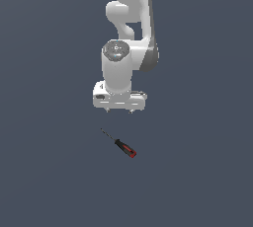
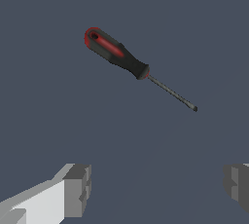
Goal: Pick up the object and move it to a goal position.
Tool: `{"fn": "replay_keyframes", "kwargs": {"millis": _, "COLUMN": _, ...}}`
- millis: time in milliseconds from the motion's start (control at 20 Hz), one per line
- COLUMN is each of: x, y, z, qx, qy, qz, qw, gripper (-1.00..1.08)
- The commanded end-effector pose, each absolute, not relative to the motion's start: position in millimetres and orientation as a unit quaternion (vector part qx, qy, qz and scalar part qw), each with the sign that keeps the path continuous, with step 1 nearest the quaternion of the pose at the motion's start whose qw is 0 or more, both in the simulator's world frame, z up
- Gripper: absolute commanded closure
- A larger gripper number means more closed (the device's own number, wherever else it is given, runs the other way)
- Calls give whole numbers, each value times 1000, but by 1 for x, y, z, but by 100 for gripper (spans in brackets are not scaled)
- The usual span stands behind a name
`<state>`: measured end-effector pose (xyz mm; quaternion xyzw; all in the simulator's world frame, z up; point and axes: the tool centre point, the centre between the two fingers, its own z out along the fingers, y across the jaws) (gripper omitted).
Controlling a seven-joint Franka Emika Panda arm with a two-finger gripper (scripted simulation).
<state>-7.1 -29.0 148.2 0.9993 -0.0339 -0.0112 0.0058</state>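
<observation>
1. Exterior view: the gripper (image 1: 119, 110) hangs above the grey floor (image 1: 44, 171) with nothing in it. The screwdriver (image 1: 120, 144) lies flat on that floor, below the gripper in this picture and apart from it, its handle toward the exterior view's right and its thin shaft slanting toward the exterior view's left. How far the fingers stand apart cannot be told from here; only two short tips show under the hand.

2. Wrist view: the fingers (image 2: 78, 189) are spread wide with bare floor between them. The screwdriver (image 2: 131, 65) lies outside that gap, untouched, and slanted to the line between the fingers.

3. Risks, as judged:
   - The tool is off centre from the gap; a straight descent would likely close on nothing.
   - The tool is far smaller than the hand; a grip on the thin shaft could slip or flick it away. The handle looks the safer hold.
   - Coming down too low could drive the fingertips into the floor.

4. Containers: none visible in either view. No goal marker is visible either.
</observation>
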Motion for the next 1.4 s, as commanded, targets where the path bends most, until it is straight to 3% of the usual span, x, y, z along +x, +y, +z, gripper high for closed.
{"fn": "replay_keyframes", "kwargs": {"millis": 0, "x": -7, "y": -29, "z": 148, "qx": 999, "qy": -34, "qz": -11, "qw": 6, "gripper": -92}}
{"fn": "replay_keyframes", "kwargs": {"millis": 750, "x": -13, "y": -26, "z": 150, "qx": 999, "qy": -43, "qz": -20, "qw": 1, "gripper": -92}}
{"fn": "replay_keyframes", "kwargs": {"millis": 1350, "x": 3, "y": -28, "z": 138, "qx": 999, "qy": 37, "qz": -19, "qw": 4, "gripper": -92}}
